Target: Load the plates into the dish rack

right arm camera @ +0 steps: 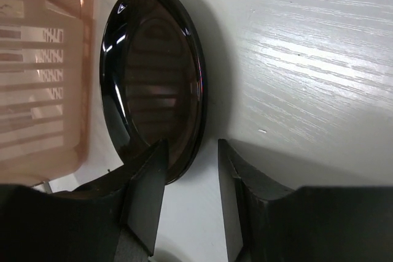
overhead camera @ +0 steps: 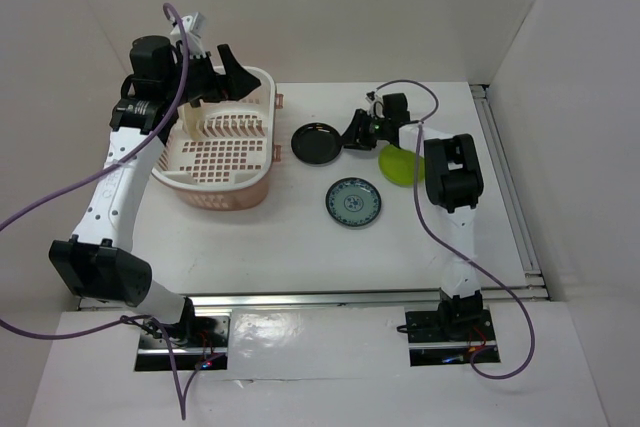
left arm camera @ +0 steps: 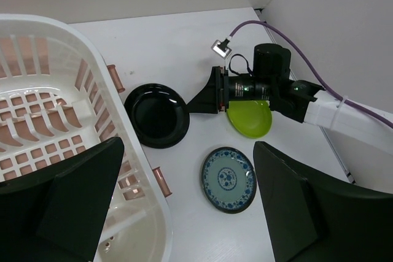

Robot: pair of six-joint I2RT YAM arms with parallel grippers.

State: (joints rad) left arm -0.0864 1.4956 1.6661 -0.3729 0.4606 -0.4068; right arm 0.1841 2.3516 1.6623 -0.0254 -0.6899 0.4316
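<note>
The glossy black plate (overhead camera: 317, 142) lies flat on the table just right of the white dish rack (overhead camera: 215, 147). My right gripper (overhead camera: 352, 132) is low at its right rim. In the right wrist view the jaws (right arm camera: 190, 151) are open a little and the rim of the black plate (right arm camera: 153, 72) sits at the gap, with one finger (right arm camera: 147, 194) over it. The lime green plate (overhead camera: 397, 164) and the blue-white patterned plate (overhead camera: 352, 202) lie nearby. My left gripper (overhead camera: 235, 77) is open and empty above the rack's far right corner. The cream plate stands in the left part of the rack.
The left wrist view shows the rack's rim (left arm camera: 61, 41), the black plate (left arm camera: 156, 115), the green plate (left arm camera: 250, 118), the patterned plate (left arm camera: 228, 179) and the right gripper (left arm camera: 202, 99). The rack's salmon base tray (right arm camera: 37, 78) stands just beyond the black plate. White walls enclose the table.
</note>
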